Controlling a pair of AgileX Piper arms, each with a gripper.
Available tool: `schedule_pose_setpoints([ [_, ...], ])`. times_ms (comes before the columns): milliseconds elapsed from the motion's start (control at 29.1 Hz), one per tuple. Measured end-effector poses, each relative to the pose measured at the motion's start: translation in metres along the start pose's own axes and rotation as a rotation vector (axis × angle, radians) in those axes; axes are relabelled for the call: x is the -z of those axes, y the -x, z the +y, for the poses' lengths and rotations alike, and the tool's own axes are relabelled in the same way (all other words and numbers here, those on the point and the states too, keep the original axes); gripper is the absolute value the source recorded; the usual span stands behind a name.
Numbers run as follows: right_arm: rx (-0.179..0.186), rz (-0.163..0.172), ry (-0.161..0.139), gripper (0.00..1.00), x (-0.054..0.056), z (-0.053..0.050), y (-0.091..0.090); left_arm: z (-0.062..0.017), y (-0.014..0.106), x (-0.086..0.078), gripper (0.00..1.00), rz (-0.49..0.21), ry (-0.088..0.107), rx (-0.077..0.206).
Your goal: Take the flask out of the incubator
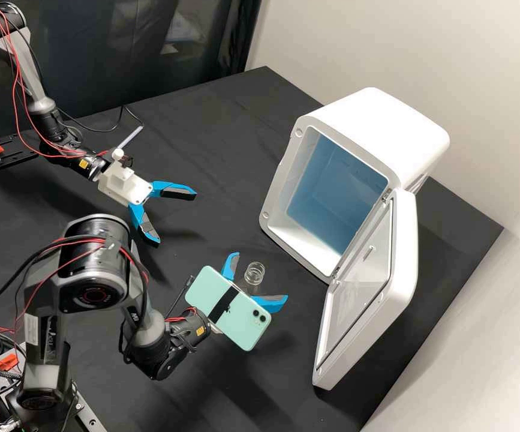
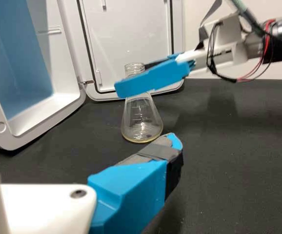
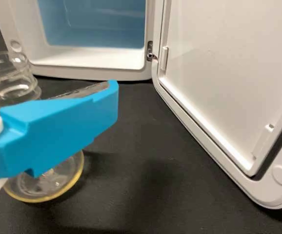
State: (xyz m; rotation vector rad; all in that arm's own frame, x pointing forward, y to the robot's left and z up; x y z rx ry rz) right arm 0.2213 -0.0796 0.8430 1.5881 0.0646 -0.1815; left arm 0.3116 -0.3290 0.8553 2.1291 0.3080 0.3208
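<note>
A small clear conical flask [image 1: 254, 274] stands upright on the black bench in front of the white incubator [image 1: 391, 129]. The incubator's door [image 1: 385, 270] hangs open and its blue inside holds nothing. My right gripper [image 1: 258, 277] is open, with one blue finger on either side of the flask's neck. In the left wrist view one of those fingers [image 2: 151, 80] crosses in front of the flask [image 2: 140, 119]. In the right wrist view the flask [image 3: 10, 80] stands just behind my own finger [image 3: 58, 126]. My left gripper [image 1: 174, 216] is open and holds nothing, to the left of the flask.
A mint-green phone [image 1: 230, 307] is strapped onto the right arm's wrist. The open door juts toward the bench's front right edge [image 1: 427, 336]. Red cables [image 1: 26, 78] trail along both arms at the left. Bare bench lies between the left gripper and the incubator.
</note>
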Motion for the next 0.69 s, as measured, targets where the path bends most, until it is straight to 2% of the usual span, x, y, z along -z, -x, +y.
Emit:
schedule_pose_setpoints([
  [34, -0.007, 0.0, -0.031, 1.0, 0.0, 0.002, 0.002, -0.0003, 0.0, -0.002, 1.0, -0.001, -0.006, 0.0],
  [103, -0.024, 0.002, -0.057, 1.0, 0.003, 0.006, 0.008, -0.0002, 0.0, -0.002, 1.0, 0.007, -0.004, -0.001],
  [275, -0.052, 0.009, -0.064, 1.0, 0.007, 0.01, 0.013, -0.002, -0.001, -0.003, 1.0, 0.033, -0.01, -0.005],
  [378, -0.055, 0.013, -0.061, 1.0, 0.008, 0.011, 0.013, -0.0073, -0.002, -0.004, 1.0, 0.068, -0.006, -0.008],
  [447, -0.055, 0.013, -0.061, 1.0, 0.008, 0.011, 0.013, -0.0085, -0.002, -0.004, 1.0, 0.079, -0.008, -0.02],
  [585, -0.055, 0.013, -0.061, 1.0, 0.008, 0.011, 0.013, -0.0082, -0.002, -0.004, 1.0, 0.074, -0.012, -0.075],
  [619, -0.055, 0.013, -0.061, 1.0, 0.008, 0.011, 0.013, -0.0074, -0.001, -0.004, 1.0, 0.073, -0.01, -0.086],
  [688, -0.055, 0.013, -0.061, 1.0, 0.008, 0.011, 0.013, -0.0059, -0.001, -0.004, 1.0, 0.072, 0.01, -0.104],
])
